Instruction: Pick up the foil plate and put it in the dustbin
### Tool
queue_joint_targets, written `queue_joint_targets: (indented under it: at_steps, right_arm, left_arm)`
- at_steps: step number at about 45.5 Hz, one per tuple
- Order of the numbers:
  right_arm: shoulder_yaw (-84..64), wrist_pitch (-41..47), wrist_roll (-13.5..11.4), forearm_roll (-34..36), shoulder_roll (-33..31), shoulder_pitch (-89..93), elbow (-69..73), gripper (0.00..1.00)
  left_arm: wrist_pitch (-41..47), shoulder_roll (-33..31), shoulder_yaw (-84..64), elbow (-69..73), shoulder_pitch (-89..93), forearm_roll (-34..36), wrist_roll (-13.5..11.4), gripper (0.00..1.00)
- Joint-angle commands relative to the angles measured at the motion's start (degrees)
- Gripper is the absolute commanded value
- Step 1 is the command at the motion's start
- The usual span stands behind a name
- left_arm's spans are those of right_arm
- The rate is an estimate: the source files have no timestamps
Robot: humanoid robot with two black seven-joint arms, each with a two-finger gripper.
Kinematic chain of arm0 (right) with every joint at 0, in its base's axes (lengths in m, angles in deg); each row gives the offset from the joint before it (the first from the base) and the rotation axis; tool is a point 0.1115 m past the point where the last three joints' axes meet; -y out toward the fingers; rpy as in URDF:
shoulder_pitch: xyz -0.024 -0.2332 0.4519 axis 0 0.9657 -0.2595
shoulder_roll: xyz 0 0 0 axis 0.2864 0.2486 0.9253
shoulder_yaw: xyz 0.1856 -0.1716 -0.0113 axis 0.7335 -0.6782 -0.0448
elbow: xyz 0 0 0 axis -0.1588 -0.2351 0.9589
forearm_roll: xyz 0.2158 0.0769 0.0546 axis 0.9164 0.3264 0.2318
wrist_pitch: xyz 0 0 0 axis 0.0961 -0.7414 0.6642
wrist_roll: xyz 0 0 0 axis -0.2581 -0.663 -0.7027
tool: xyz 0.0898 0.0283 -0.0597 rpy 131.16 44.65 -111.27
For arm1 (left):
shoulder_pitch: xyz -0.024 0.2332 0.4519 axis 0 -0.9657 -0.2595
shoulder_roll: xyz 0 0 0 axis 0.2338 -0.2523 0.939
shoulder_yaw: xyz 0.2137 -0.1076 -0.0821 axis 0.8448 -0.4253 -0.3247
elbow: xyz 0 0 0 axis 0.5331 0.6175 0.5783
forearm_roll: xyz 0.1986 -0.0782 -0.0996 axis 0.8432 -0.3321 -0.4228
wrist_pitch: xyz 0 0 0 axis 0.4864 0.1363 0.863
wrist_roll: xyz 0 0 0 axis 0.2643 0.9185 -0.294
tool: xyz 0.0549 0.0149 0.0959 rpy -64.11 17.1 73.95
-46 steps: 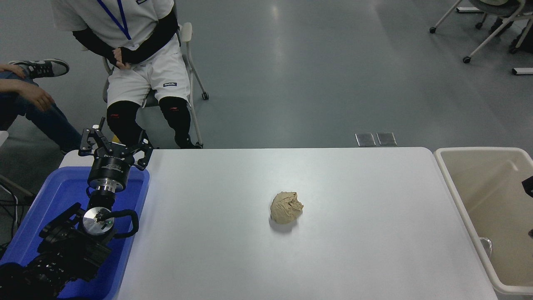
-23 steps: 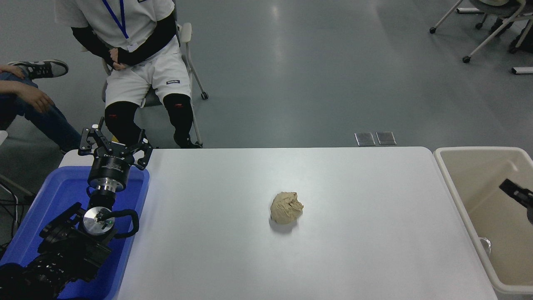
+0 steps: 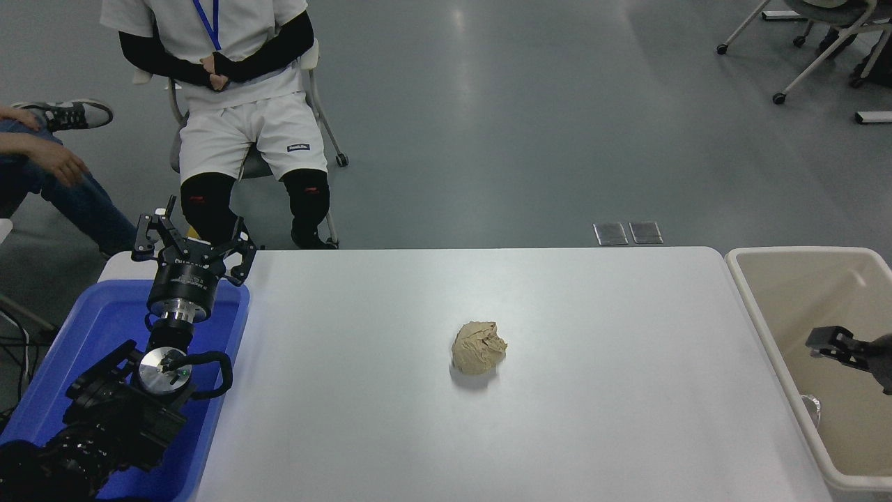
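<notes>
The dustbin (image 3: pixel 759 317) is a beige bin standing off the table's right edge. A small shiny silver piece (image 3: pixel 810 408), seemingly an edge of the foil plate, shows inside it against the left wall; the rest is hidden. My right gripper (image 3: pixel 826 341) reaches in from the right edge and hangs over the bin's inside, holding nothing that I can see. My left gripper (image 3: pixel 191 240) is parked at the lower left over the blue tub, open and empty.
A crumpled tan paper ball (image 3: pixel 479 346) lies in the middle of the white table (image 3: pixel 592 418). A blue tub (image 3: pixel 104 321) stands at the table's left end. A person sits on a chair (image 3: pixel 237 104) beyond the far left corner; another person's arm (image 3: pixel 42 150) shows at the left edge.
My right gripper has come further into view from the right edge, moving left and lower over the dustbin. The seated person shifted a little. The left arm has not moved.
</notes>
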Motion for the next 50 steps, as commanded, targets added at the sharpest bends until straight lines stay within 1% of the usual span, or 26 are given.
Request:
queue_joint_targets:
  at_steps: [1,6,10,14,18,27,30,33,41,46,50]
  right_arm:
    - [-8.0,5.9,-4.1,0.0,1.3,-13.5,7.1,1.0]
    - [-14.2,7.8,-4.1,0.7,5.6,-21.4,10.4,1.0]
    - [-17.9,12.1,-3.9,1.0,10.0,-27.1,11.9,1.0]
    - [-18.7,19.4,-3.9,1.1,15.3,-31.6,11.9,1.0]
    - [-18.7,25.4,-3.9,1.1,19.2,-35.4,11.9,1.0]
    - [-18.6,32.4,-3.9,1.1,27.7,-42.3,11.9,1.0]
    - [-17.9,34.7,-3.7,1.3,28.3,-43.2,12.0,1.0]
    - [-16.4,35.2,-3.7,2.7,28.6,-43.4,12.0,1.0]
    - [-13.4,35.2,-3.7,10.2,28.4,-43.7,11.9,1.0]
    - [-13.2,35.2,-3.7,12.9,28.3,-43.6,11.9,1.0]
    - [-13.2,35.2,-3.6,16.5,28.3,-43.5,11.6,1.0]
  left_arm:
    - [0.0,0.0,0.0,0.0,0.0,0.0,0.0,0.99]
    - [0.0,0.0,0.0,0.0,0.0,0.1,0.0,0.99]
    - [0.0,0.0,0.0,0.0,0.0,0.1,0.0,0.99]
    - [0.0,0.0,0.0,0.0,0.0,0.0,0.0,0.99]
    - [0.0,0.0,0.0,0.0,0.0,0.0,0.0,0.99]
    - [0.0,0.0,0.0,0.0,0.0,0.0,0.0,0.99]
    - [0.0,0.0,0.0,0.0,0.0,0.0,0.0,0.99]
    - [0.0,0.0,0.0,0.0,0.0,0.1,0.0,0.99]
    - [0.0,0.0,0.0,0.0,0.0,0.1,0.0,0.99]
    - [0.0,0.0,0.1,0.0,0.0,0.1,0.0,0.99]
    - [0.0,0.0,0.0,0.0,0.0,0.1,0.0,0.99]
